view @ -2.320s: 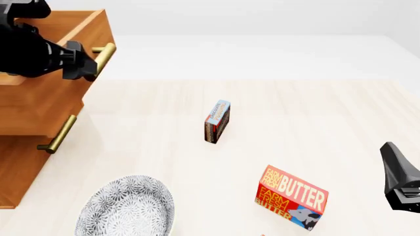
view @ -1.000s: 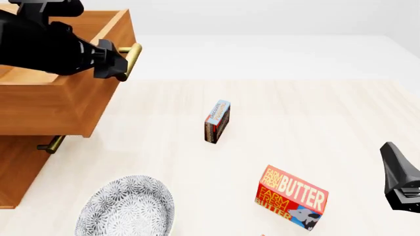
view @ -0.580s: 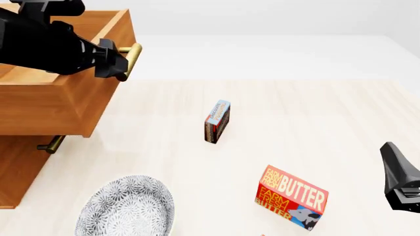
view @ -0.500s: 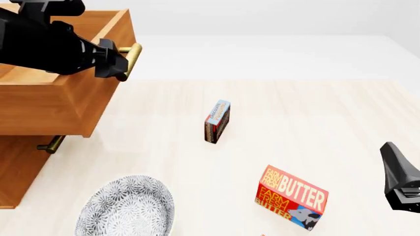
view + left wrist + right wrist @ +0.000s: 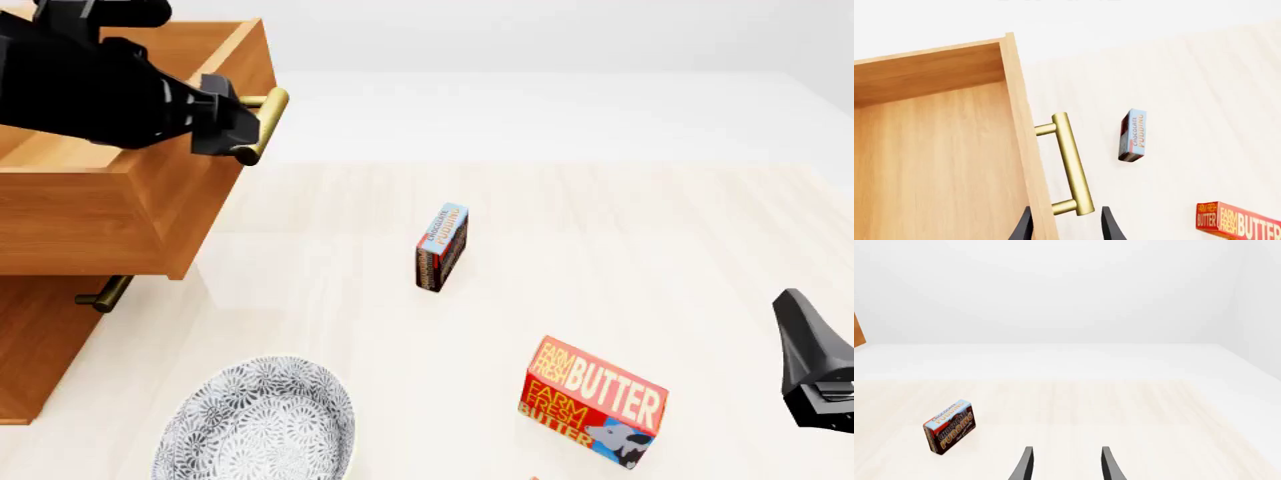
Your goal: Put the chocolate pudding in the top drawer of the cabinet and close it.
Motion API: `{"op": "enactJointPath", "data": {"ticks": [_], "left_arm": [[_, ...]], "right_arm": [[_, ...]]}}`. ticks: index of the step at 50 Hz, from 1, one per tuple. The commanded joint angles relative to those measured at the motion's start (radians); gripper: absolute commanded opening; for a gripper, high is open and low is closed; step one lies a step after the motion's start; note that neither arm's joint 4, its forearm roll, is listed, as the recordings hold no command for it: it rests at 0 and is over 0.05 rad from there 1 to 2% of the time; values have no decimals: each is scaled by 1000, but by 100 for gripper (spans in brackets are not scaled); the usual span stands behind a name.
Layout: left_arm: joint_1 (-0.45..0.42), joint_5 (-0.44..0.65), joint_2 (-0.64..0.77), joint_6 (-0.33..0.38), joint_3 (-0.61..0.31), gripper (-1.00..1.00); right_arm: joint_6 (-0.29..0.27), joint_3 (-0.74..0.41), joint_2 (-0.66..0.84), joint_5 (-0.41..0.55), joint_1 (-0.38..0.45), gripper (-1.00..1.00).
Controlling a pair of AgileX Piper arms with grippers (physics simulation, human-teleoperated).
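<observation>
The chocolate pudding [image 5: 441,247] stands on edge mid-table, its light blue top up; both wrist views show it as well [image 5: 1133,135] [image 5: 949,426]. The cabinet [image 5: 34,350] is at the left, with the top drawer [image 5: 107,215] pulled well out and nothing visible inside it. My left gripper [image 5: 238,125] hovers at the drawer's brass handle [image 5: 1071,165]. It is open [image 5: 1066,227], with the handle's near end showing between its fingers. My right gripper [image 5: 814,370] is at the right table edge, open [image 5: 1066,465] and holding nothing, well away from the pudding.
A red-orange butter box [image 5: 594,402] lies front right of the pudding, also in the left wrist view [image 5: 1237,220]. A patterned grey plate [image 5: 260,425] sits at the front left. The lower drawer's handle [image 5: 104,294] shows under the open drawer.
The top drawer slid further out with my left gripper at its handle, then stopped. In the last half second the left gripper rose slightly. The pudding and right arm stayed put.
</observation>
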Motion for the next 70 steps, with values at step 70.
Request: {"op": "enactJointPath", "data": {"ticks": [70], "left_arm": [[-88,5,-589,242,174,100]], "right_arm": [[0,0,0,0,0,100]]}}
